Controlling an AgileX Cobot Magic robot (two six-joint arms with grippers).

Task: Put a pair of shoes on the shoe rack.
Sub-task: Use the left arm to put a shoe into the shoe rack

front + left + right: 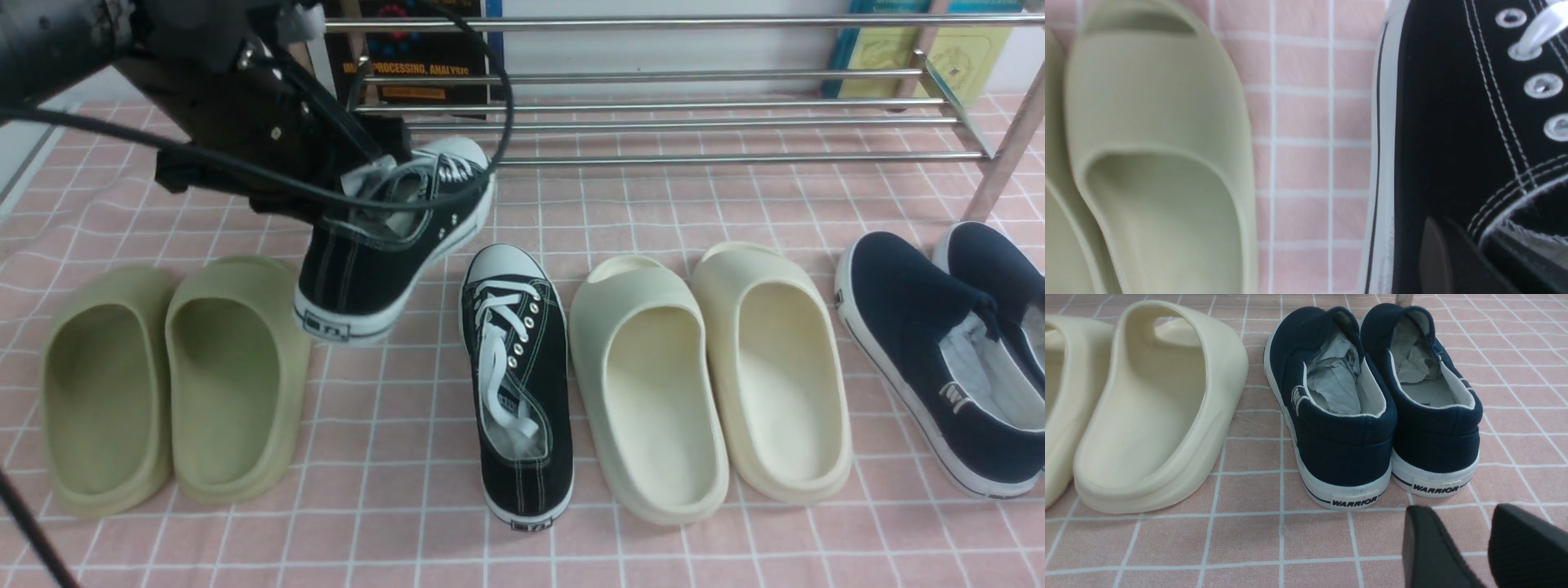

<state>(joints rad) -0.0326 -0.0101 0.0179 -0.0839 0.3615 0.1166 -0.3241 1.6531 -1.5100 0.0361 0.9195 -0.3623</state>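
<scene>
One black sneaker [384,245] with white laces hangs tilted above the floor, toe towards the shoe rack [694,122]. My left gripper [367,175] is shut on its side wall by the opening. In the left wrist view one finger [1437,253] lies outside the black canvas [1445,122] and the other reaches inside the shoe. The second black sneaker [518,384] lies flat on the pink checked floor, apart from the rack. My right gripper [1461,522] is open over bare floor on the heel side of the navy slip-ons, holding nothing; it does not show in the front view.
Two olive slides [171,376] lie left of the lifted sneaker, one showing beneath it [1159,143]. Two cream slides [710,376] and two navy slip-ons [939,351] lie to the right. Books [416,49] stand behind the rack's silver bars.
</scene>
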